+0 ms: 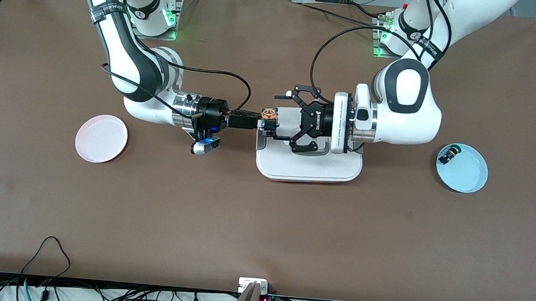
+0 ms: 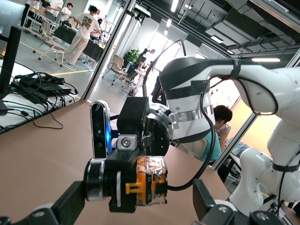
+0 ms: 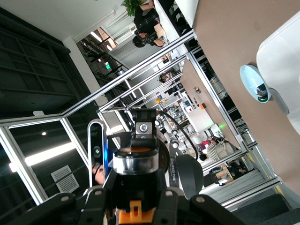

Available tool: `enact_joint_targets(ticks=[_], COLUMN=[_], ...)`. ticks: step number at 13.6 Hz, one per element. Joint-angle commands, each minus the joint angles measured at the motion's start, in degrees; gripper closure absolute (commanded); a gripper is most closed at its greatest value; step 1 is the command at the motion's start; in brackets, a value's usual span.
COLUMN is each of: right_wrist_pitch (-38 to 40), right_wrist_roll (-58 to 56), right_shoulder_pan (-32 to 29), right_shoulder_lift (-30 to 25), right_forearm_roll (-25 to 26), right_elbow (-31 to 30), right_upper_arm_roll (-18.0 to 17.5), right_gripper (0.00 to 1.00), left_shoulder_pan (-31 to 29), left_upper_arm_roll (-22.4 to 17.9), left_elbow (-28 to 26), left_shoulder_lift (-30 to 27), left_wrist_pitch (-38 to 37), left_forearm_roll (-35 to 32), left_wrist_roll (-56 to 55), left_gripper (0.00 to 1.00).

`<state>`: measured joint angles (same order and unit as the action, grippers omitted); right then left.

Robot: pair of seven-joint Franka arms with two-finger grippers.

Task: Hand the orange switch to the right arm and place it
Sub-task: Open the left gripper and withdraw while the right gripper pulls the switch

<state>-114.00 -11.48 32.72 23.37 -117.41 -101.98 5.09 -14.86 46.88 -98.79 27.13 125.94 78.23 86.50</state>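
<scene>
Brown tabletop, front view: white tray (image 1: 308, 171) at centre, pink plate (image 1: 101, 138) at 9 o'clock, blue plate (image 1: 462, 168) with green-capped switch (image 1: 449, 155) at 3 o'clock. Orange switch (image 1: 268, 115) held above tray edge, pinched by right gripper (image 1: 259, 120). Left gripper (image 1: 280, 117) spread wide around it, apparently released for handover.

Left wrist view: orange switch (image 2: 146, 180) clamped in right gripper (image 2: 127, 182).

Right wrist view: left gripper fingers (image 3: 187, 178) wide apart.

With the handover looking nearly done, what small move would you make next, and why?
Probably draw the left gripper back from the orange switch: its fingers stand open, and the right gripper is shut on the switch above the white tray, so it can then carry it off.
</scene>
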Motion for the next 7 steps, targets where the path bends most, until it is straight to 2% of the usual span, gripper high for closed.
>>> enact_joint_targets(ticks=[1, 7], right_wrist_pitch=[1.31, 10.01], right_wrist_roll=[0.14, 3.56], right_shoulder_pan=[-2.56, -9.16], right_shoulder_lift=[0.71, 2.64], right_forearm_roll=[1.12, 8.76], right_elbow=[1.08, 2.83], right_upper_arm_roll=[0.18, 0.18], right_gripper=[1.0, 1.0], left_shoulder_pan=[-3.15, -11.23], left_upper_arm_roll=[0.14, 0.32], left_elbow=[-0.71, 2.89], left_shoulder_lift=[-4.1, -5.77], left_wrist_pitch=[-6.39, -25.98], left_forearm_roll=[-3.84, -27.65], left_wrist_roll=[-7.63, -31.27], left_gripper=[0.0, 0.0])
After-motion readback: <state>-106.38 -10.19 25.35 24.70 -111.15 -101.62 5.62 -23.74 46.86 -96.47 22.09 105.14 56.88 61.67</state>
